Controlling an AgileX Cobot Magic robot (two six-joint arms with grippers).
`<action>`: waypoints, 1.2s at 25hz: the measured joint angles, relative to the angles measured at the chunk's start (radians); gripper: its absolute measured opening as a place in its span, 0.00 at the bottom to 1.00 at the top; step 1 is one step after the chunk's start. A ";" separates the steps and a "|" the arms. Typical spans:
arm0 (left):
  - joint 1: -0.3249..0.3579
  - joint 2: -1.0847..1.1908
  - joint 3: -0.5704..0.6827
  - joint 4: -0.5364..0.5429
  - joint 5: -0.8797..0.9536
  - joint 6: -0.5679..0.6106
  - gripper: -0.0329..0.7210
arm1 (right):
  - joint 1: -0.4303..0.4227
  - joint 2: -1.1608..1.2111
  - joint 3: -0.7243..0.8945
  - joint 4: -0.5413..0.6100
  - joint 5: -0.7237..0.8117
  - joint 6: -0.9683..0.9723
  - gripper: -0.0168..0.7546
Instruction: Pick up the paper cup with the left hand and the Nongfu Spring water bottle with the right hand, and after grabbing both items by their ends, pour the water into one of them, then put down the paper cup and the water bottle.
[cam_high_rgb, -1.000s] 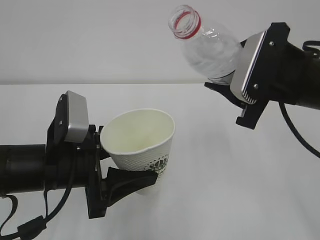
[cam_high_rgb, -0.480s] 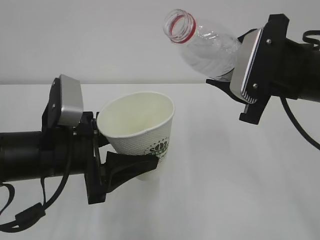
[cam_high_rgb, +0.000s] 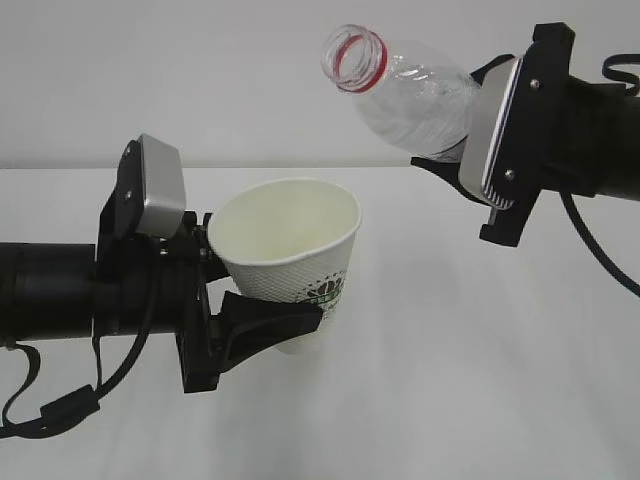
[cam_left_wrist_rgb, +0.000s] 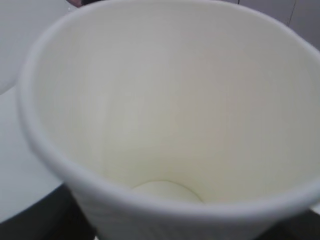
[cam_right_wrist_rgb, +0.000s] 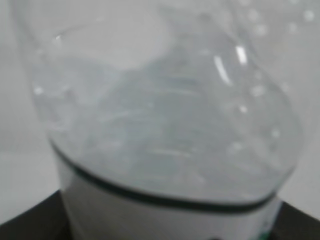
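- The left hand (cam_high_rgb: 262, 322) comes in from the left edge of the exterior view. Its black fingers (cam_high_rgb: 265, 325) are closed around the lower part of the paper cup (cam_high_rgb: 290, 262).
- The paper cup sits a little left of the middle of that view. It is lifted off the white table (cam_high_rgb: 450, 380) and leans a bit, with its open mouth facing up and toward the camera.
- A small green print shows on the cup's side, low down.
- In the left wrist view the cup (cam_left_wrist_rgb: 170, 115) fills almost the whole frame. Its inside is cream and looks dry.
- The right hand (cam_high_rgb: 470, 160) reaches in from the upper right of the exterior view. It grips the Nongfu Spring water bottle (cam_high_rgb: 405, 90) by its lower body.
- The bottle is tipped over to the left. Its open mouth with the red ring points to the upper left, higher than the cup and a bit to the right of it. Bottle and cup do not touch.
- In the right wrist view, the water (cam_right_wrist_rgb: 165, 145) lies inside the clear bottle (cam_right_wrist_rgb: 260, 65).
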 joint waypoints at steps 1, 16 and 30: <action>0.000 0.000 -0.004 0.007 0.006 -0.003 0.74 | 0.000 0.000 0.000 -0.002 0.000 -0.003 0.62; 0.000 0.000 -0.039 0.045 0.008 -0.030 0.74 | 0.002 0.000 -0.023 -0.014 0.009 -0.035 0.62; 0.000 0.000 -0.042 0.052 0.008 -0.030 0.74 | 0.002 0.000 -0.030 -0.014 0.039 -0.125 0.62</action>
